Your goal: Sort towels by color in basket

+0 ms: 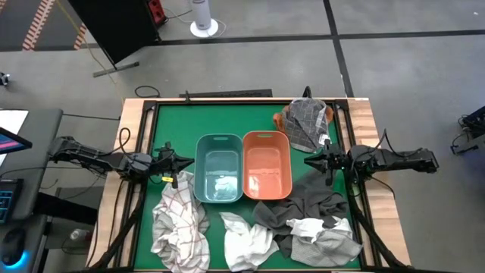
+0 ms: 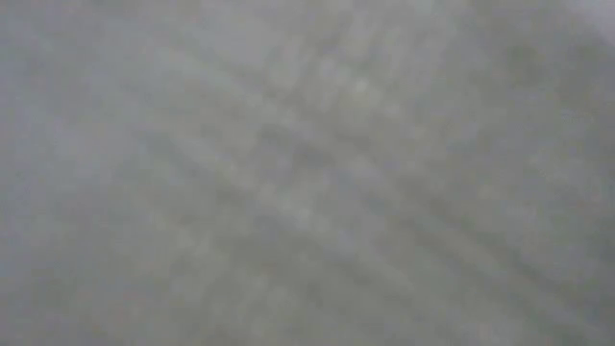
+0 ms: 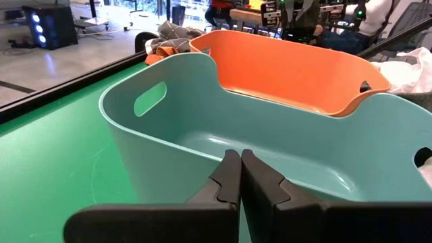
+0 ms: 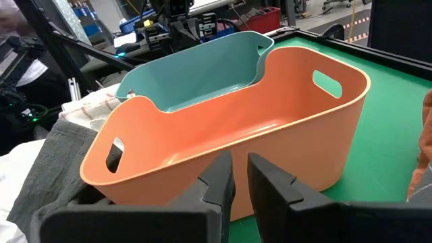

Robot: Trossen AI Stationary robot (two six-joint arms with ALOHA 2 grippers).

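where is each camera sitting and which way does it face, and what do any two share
High view: overhead, straight down on the green table; both arms show.
Low view: nothing readable, only grey blur.
Left wrist view: on the left arm, facing the teal basket; the shut left gripper shows.
Right wrist view: on the right arm, facing the orange basket; the right gripper shows, fingers slightly apart.
Both wrist views share the two baskets.
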